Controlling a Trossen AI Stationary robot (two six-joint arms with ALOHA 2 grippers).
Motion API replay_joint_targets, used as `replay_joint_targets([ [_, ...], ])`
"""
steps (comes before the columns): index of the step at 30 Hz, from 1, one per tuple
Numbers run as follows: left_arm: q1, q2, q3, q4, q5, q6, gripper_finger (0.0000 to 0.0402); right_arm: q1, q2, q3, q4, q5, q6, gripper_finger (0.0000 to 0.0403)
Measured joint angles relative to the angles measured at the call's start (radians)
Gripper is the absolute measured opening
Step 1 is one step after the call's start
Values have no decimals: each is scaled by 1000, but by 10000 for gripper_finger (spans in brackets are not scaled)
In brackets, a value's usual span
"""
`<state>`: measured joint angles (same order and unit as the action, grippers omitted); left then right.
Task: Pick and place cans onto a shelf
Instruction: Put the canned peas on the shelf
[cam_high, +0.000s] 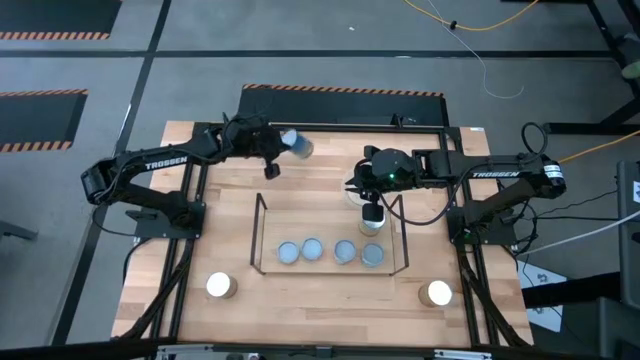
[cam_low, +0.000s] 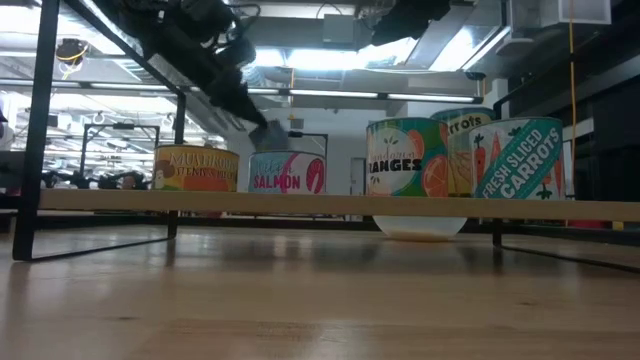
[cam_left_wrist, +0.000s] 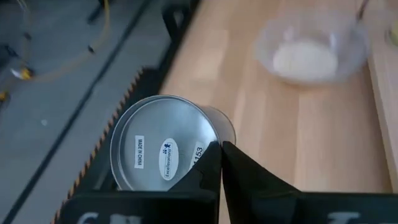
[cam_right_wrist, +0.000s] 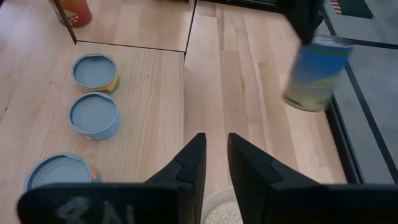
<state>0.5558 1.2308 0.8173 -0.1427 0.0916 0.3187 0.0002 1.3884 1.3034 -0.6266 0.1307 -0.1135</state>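
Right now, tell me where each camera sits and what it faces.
High: overhead, looking down on both arms, shelf.
Low: table height, facing the shelved cans' labels.
Left wrist: behind left tool, shut on a tilted can.
Right wrist: behind right tool, above a dish.
Shared: that can shows in both wrist views.

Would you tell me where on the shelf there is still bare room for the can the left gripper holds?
Four cans crowd the shelf's near edge. The board behind them is bare on its left side, up to the far rail. The right rear corner is taken: a fifth can stands there.
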Motion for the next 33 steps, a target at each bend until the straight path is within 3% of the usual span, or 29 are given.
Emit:
replay_joint_targets([
  [5, 0, -1, 1, 165, 37, -58, 0, 0, 0, 0, 0, 0, 0, 72],
  [11, 0, -1, 1, 294, 172, -133, 0, 0, 0, 0, 0, 0, 0, 72],
  [16, -3, -1, 1, 342, 290, -161, 0, 0, 0, 0, 0, 0, 3, 72],
  [23, -37, -1, 1, 348, 315, -154, 0, 0, 0, 0, 1, 0, 8, 74],
  [27, -53, -1, 1, 347, 315, -152, 0, 0, 0, 0, 2, 0, 75, 95],
  [33, -69, -1, 1, 347, 319, -151, 0, -11, 0, 0, 2, 25, 231, 157],
])
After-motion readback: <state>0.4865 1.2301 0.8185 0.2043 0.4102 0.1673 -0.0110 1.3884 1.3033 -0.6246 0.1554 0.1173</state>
